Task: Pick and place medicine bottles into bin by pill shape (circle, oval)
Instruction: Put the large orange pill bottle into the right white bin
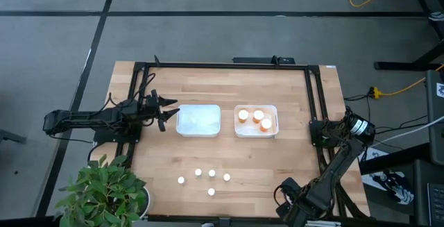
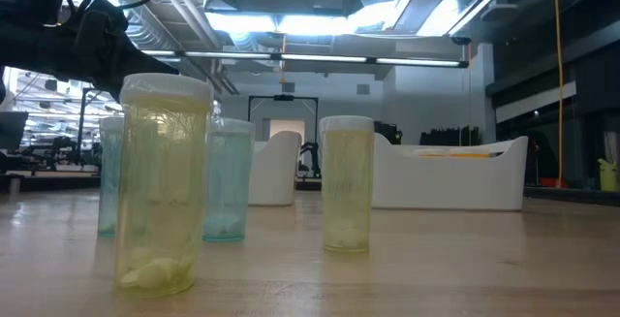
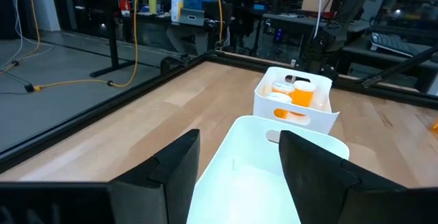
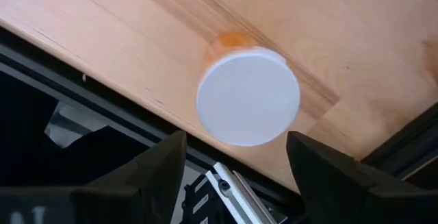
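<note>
Three orange bottles [image 1: 255, 119] stand in the right white bin [image 1: 272, 131]. The left white bin [image 1: 198, 121] shows nothing inside. Several small pale bottles [image 1: 208, 178] stand upright on the table's near part, close in the low view [image 2: 163, 191]. A fourth orange bottle [image 4: 248, 95] stands upright near the table's edge. My right gripper [image 4: 236, 176] is open above it at the table's near right corner [image 1: 286, 194], one finger to each side, not touching. My left gripper [image 1: 165, 110] is open at the left bin's left end [image 3: 239, 155].
A black frame [image 1: 139, 102] runs around the tabletop, close to the orange bottle in the right wrist view [image 4: 226, 183]. A potted plant [image 1: 104, 192] stands at the near left corner. Bare wood lies between the bins and the small bottles.
</note>
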